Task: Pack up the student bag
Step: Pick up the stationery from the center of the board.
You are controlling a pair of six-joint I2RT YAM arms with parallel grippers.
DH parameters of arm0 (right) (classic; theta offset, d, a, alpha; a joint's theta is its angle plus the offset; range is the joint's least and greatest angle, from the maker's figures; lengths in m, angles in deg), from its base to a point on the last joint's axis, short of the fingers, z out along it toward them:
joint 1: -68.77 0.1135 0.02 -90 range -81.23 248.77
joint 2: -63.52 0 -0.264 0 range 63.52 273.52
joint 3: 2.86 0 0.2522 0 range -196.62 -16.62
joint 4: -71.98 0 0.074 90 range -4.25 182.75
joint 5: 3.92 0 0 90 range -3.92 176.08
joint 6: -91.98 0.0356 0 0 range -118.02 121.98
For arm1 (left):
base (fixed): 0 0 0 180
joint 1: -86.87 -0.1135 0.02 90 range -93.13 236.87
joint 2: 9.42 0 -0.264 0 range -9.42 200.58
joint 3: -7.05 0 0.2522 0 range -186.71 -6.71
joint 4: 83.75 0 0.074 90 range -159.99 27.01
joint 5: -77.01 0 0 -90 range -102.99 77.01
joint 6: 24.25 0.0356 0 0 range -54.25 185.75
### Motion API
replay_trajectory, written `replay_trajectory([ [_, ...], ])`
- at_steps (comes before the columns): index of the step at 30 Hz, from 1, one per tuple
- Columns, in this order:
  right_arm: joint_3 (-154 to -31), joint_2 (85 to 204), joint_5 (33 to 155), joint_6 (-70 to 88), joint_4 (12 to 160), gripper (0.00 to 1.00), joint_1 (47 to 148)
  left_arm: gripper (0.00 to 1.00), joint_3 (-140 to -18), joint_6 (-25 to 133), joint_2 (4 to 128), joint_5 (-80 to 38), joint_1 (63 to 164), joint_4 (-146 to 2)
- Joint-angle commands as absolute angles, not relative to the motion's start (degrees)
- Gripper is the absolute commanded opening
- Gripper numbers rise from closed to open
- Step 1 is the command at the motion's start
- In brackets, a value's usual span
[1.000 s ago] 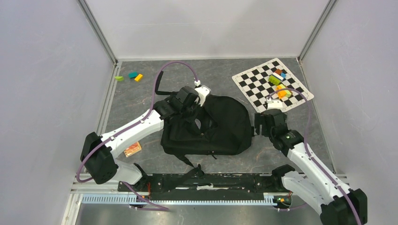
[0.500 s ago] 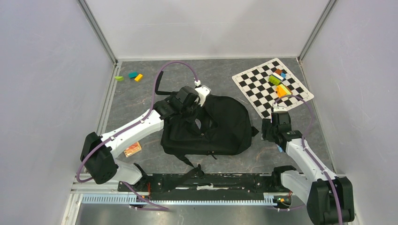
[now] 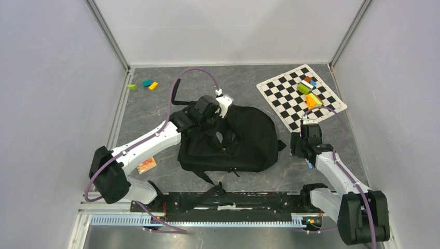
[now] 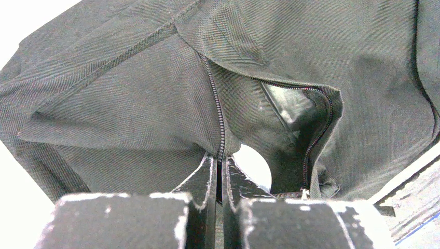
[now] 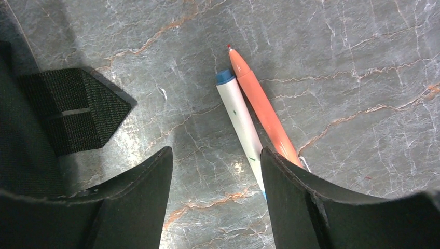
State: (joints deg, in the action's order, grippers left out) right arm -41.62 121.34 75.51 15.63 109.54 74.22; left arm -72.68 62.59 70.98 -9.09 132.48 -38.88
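Close to the near edge of the table (image 3: 244,83), on the left, lies a small orange packet (image 3: 147,165), out of play for now. A little farther in, toward the right edge, your right gripper (image 5: 215,158) hangs low over the table with its jaws apart and nothing in them. A white pen (image 5: 239,116) with a blue cap and an orange pen (image 5: 259,101) lie side by side, slanting off under the finger at the right of the wrist view instead of sitting square in the gap. I'd shift the hand slightly toward the pens and centre one before you close, staying clear of the black webbing tab (image 5: 83,106) on the other side. The student bag (image 3: 249,140) lies flat in the middle of the table, just beside that gripper. At its far-left part your left gripper (image 4: 222,174) is clamped tight on the fabric at the zipper (image 4: 215,104), lifting it so the mouth (image 4: 293,111) gapes. Hold that lift steady, since the opening looks narrow for a long pen. Beyond, the checkered mat (image 3: 283,96) with coloured blocks (image 3: 307,93) sits in the far right corner, and a few small blocks (image 3: 148,84) lie in the far left.
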Motion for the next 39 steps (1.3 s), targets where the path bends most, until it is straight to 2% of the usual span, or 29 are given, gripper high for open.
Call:
replay_trajectory([
  [1,-41.7,122.8,75.5,15.2,108.5,0.67,74.0,0.02,-73.3,62.8,69.1,-12.0,133.0,-43.3],
  [10,-40.2,121.0,84.7,17.9,108.3,0.56,74.2,0.02,-73.3,62.9,68.9,-11.8,133.0,-43.2],
  [19,-40.6,122.9,82.3,17.2,110.0,0.56,74.3,0.02,-73.3,62.9,69.3,-12.1,133.0,-43.2],
  [26,-39.5,122.6,83.7,17.8,109.3,0.37,74.2,0.02,-73.4,62.8,69.3,-12.3,133.0,-43.2],
  [33,-39.6,122.3,82.6,18.4,109.4,0.13,74.3,0.02,-73.3,62.8,69.4,-12.3,133.0,-43.2],
  [38,-39.6,120.5,78.3,22.2,110.5,0.0,74.3,0.02,-73.3,62.8,69.5,-12.3,133.0,-43.2],
  [39,-39.5,120.0,78.5,22.7,110.3,0.0,74.3,0.02,-73.3,62.8,69.5,-12.4,133.0,-43.2],
])
